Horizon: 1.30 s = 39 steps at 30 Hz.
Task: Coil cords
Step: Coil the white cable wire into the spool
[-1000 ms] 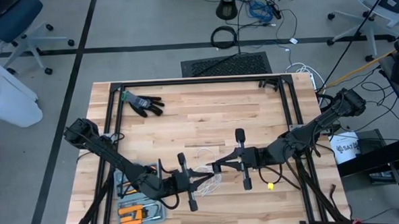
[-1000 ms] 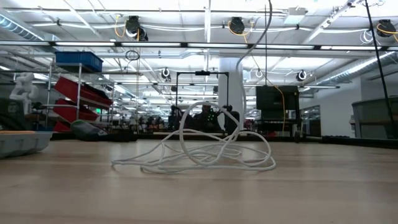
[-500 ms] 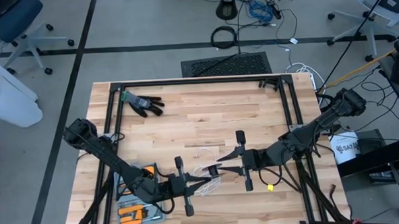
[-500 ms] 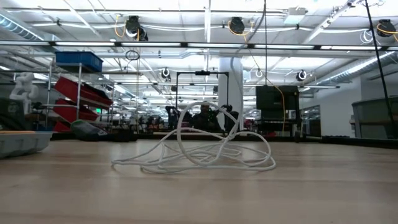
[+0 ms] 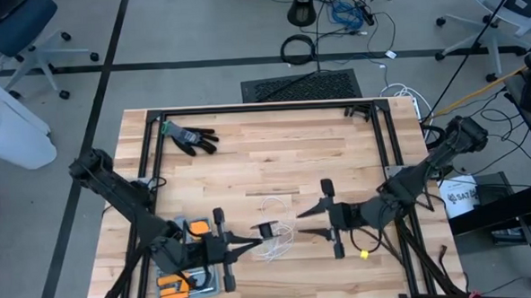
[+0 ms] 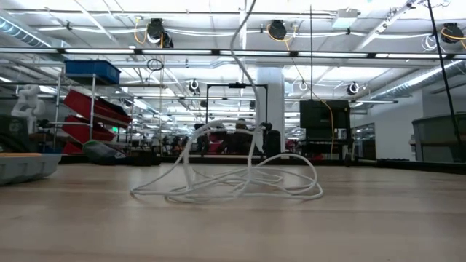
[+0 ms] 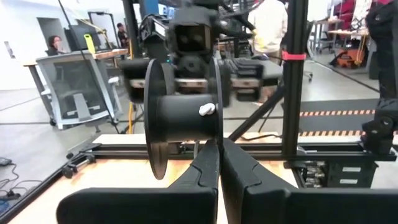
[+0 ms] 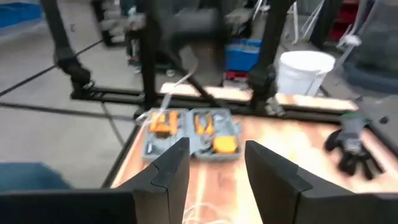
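Note:
A thin white cord [image 5: 275, 247] lies in loose loops on the wooden table [image 5: 338, 155], and its heap [image 6: 233, 185] shows in the low view. One strand [image 6: 240, 29] rises from the heap and out of that view's top. My left gripper [image 5: 254, 242] is shut on a black spool [image 5: 266, 230], which is above the loops. A white cord end [image 7: 206, 109] sits on the spool's barrel. My right gripper [image 5: 306, 224] is just right of the spool, open and touching nothing, and its fingers [image 8: 177, 168] stand apart. My left gripper [image 7: 217, 158] pinches the lower edge of the spool's flange [image 7: 219, 140] between its two shut fingers. The fingers reach level, from the table's left. The spool is lifted clear of the table with its axis lying level across the fingers, and the other flange [image 7: 155, 118] is free.
An open grey case with orange tools [image 5: 186, 278] lies at the near left, under my left arm. A black glove [image 5: 190, 136] lies at the far left. A small yellow piece [image 5: 362, 251] sits under my right arm. Black frame rails [image 5: 264, 109] border the table.
My right gripper has opened, let go of the spool and drawn back a little toward the table's right edge. My left gripper, shut on the spool, has carried it toward the table's left and upward. The rising cord strand has swung over, and the upright loop has shifted.

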Tool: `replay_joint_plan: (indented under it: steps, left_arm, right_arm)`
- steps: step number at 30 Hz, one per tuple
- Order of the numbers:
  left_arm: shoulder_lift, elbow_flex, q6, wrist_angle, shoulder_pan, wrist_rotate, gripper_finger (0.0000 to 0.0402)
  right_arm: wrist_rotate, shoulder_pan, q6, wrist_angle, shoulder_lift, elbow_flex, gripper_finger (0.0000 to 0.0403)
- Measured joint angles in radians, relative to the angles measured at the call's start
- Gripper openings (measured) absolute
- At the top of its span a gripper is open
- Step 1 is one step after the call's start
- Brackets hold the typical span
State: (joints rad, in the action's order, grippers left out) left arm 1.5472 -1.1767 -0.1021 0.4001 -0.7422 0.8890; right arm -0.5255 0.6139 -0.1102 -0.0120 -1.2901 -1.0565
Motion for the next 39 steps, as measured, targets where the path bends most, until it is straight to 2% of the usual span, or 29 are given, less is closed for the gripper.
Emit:
replay_joint_plan:
  steps: [5, 9, 14, 18, 22, 25, 32, 39]
  left_arm:
    - [-0.050, 0.000, 0.021, -0.112, 0.000, -0.011, 0.0000]
    - [-0.095, 0.000, 0.027, -0.192, 0.003, -0.054, 0.0000]
    - [-0.147, 0.000, 0.035, -0.239, 0.002, -0.092, 0.0000]
    - [-0.174, 0.000, 0.064, -0.290, -0.011, -0.116, 0.0000]
    - [-0.179, 0.000, 0.070, -0.321, -0.028, -0.118, 0.0000]
    - [-0.179, 0.000, 0.071, -0.340, -0.045, -0.117, 0.0000]
    - [-0.193, 0.000, 0.070, -0.344, -0.083, -0.067, 0.0000]
    - [-0.199, 0.000, 0.066, -0.344, -0.119, -0.004, 0.0000]
  right_arm:
    - [0.005, 0.045, -0.051, 0.016, -0.087, 0.000, 0.0136]
    - [0.008, 0.048, -0.056, 0.164, -0.197, 0.000, 0.0141]
    - [0.112, 0.015, -0.006, 0.334, -0.341, 0.000, 0.0178]
    - [0.110, -0.026, 0.010, 0.458, -0.433, 0.000, 0.0214]
    - [0.132, -0.056, 0.061, 0.583, -0.484, 0.000, 0.0225]
    - [0.170, -0.072, 0.079, 0.611, -0.497, 0.000, 0.0218]
    - [0.183, -0.080, 0.104, 0.590, -0.503, 0.000, 0.0189]
    - [0.187, -0.085, 0.099, 0.569, -0.503, 0.000, 0.0131]
